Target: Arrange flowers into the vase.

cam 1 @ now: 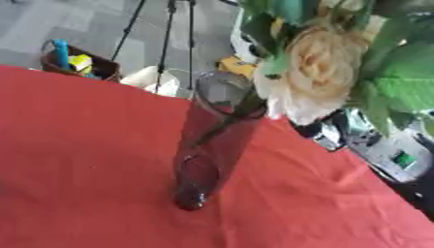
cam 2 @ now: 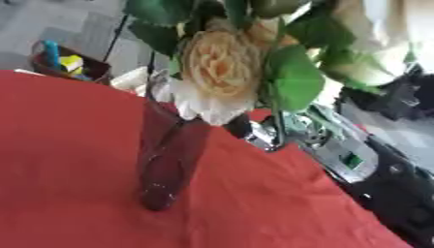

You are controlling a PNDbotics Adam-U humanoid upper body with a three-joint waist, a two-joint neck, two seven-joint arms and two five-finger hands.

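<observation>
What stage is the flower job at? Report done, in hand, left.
Done: a stem already runs down inside the clear vase, which stands upright on the red tablecloth. In hand: the cream flower with green leaves sits above the vase mouth; the right gripper is visible just under the bloom. Left: whether it needs seating deeper cannot be judged; no other loose flowers show.

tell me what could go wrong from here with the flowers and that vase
1. The glass vase is tall and narrow and stands on a red cloth; the heavy cream flower and leaves hang off to one side of its mouth, so it might tip.
2. Only a thin dark stem shows inside the vase, so the bunch may slip out.
</observation>
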